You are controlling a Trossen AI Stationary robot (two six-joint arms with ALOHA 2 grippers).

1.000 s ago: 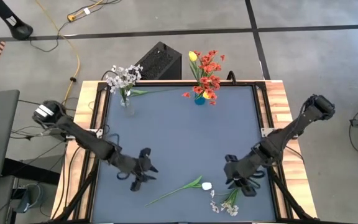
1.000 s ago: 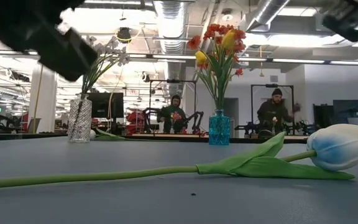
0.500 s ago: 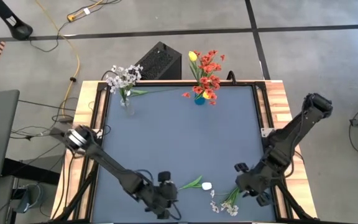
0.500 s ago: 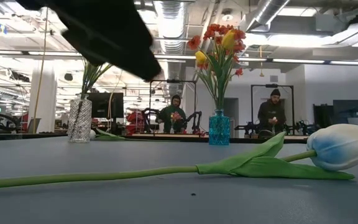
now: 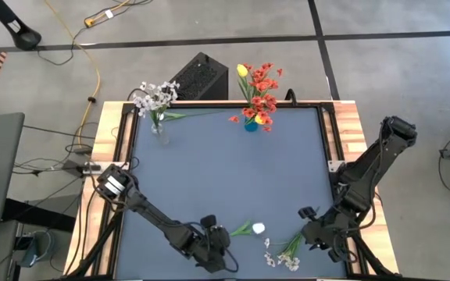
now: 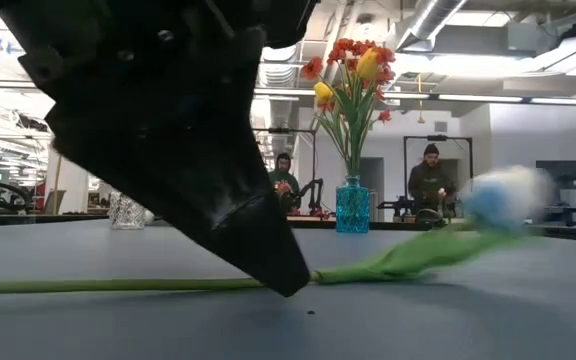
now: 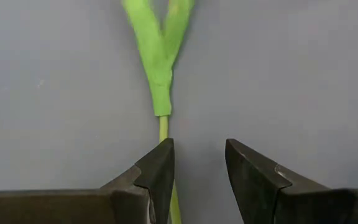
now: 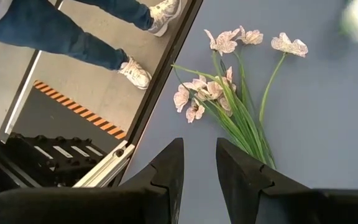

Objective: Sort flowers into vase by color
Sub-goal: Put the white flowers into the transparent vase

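A white tulip (image 5: pixel 258 229) with a green stem (image 6: pixel 118 286) and leaves (image 7: pixel 159 43) lies on the blue table near its front edge. My left gripper (image 7: pixel 199 146) stands open, low over the stem (image 5: pixel 222 238). The stem runs under one finger, not through the gap. A sprig of tiny whitish blossoms (image 8: pixel 229 93) lies at the near right. My right gripper (image 8: pixel 199 155) hovers above the sprig (image 5: pixel 283 254), open by a narrow gap. At the far edge stand a clear vase (image 5: pixel 158 129) with whitish flowers and a blue vase (image 5: pixel 251 123) with red and yellow ones. My left gripper comes down slanting from the table's left, its fingers lying along the stem. One fingertip (image 6: pixel 286 285) meets the tulip's stem just below the leaves (image 7: pixel 163 127); nothing sits between the fingers. The stem lies on the table, and the bud end (image 6: pixel 503 195) shows blurred and raised.
The table's wooden frame (image 5: pixel 342 140) rims the blue top. A person's legs (image 8: pixel 73 37) stand just past the near right edge. A black box (image 5: pixel 201 76) sits behind the far edge. Bare blue surface (image 5: pixel 225 172) lies between the vases and the flowers.
My left gripper has swung toward the table's near edge and to the right, sinking and tipping down onto the tulip's stem. The bud end has shifted and lifted off the table. My right gripper has drifted toward the near right corner, over the sprig.
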